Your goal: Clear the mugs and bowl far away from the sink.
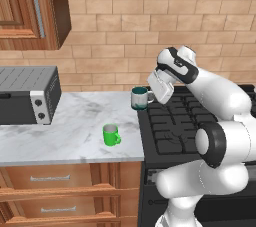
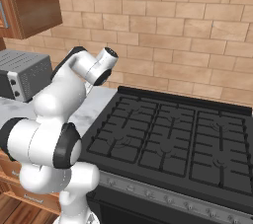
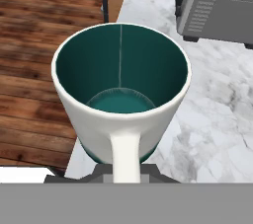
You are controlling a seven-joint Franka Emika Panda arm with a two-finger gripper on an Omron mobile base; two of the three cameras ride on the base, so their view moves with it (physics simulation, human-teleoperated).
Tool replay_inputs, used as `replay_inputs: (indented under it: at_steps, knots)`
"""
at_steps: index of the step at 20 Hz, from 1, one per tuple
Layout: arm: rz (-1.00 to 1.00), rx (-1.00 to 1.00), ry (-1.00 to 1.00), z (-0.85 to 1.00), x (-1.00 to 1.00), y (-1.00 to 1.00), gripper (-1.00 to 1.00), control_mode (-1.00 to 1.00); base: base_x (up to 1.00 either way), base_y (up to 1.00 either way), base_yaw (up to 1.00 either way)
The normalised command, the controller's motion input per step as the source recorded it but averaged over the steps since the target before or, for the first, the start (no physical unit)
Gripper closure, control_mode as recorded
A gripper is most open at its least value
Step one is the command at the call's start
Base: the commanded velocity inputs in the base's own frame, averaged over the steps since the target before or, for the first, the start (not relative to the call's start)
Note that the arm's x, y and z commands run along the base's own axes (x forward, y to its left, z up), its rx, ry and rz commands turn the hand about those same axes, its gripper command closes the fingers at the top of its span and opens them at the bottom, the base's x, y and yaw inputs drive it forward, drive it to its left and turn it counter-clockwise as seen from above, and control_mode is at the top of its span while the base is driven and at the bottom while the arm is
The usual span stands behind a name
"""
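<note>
Beside the stove's left edge: white ceramic mug with teal interior (image 1: 140,97), handle clamped in the closed two-finger gripper (image 1: 150,92), over marble counter (image 1: 75,126). Step: carrying. Next, judged: set down; bright green mug (image 1: 111,135) awaits.

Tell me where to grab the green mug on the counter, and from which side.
Take the green mug by its rim wall, coming straight down. It stands upright with its mouth open and bare marble around it. Its handle points right, toward the stove, so close across the wall away from the handle.
</note>
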Motion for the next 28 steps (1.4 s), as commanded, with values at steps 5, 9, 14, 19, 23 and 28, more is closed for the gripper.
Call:
replay_inputs:
  at_steps: [5, 9, 14, 19, 23, 28]
  knots:
    - [0.06, 0.00, 0.02, -0.27, 0.22, 0.07, 1.00, -1.00, 0.00, 0.00, 0.00]
    - [0.04, 0.00, 0.01, -0.22, 0.18, 0.01, 1.00, -1.00, 0.00, 0.00, 0.00]
    - [0.00, 0.00, 0.00, -0.26, 0.29, 0.07, 1.00, -1.00, 0.00, 0.00, 0.00]
    - [0.00, 0.00, 0.00, -0.26, 0.27, 0.11, 1.00, -1.00, 0.00, 0.00, 0.00]
    - [-0.01, 0.00, 0.00, -0.24, 0.23, 0.13, 1.00, -1.00, 0.00, 0.00, 0.00]
    - [-0.01, 0.00, 0.00, -0.23, 0.21, 0.08, 1.00, -1.00, 0.00, 0.00, 0.00]
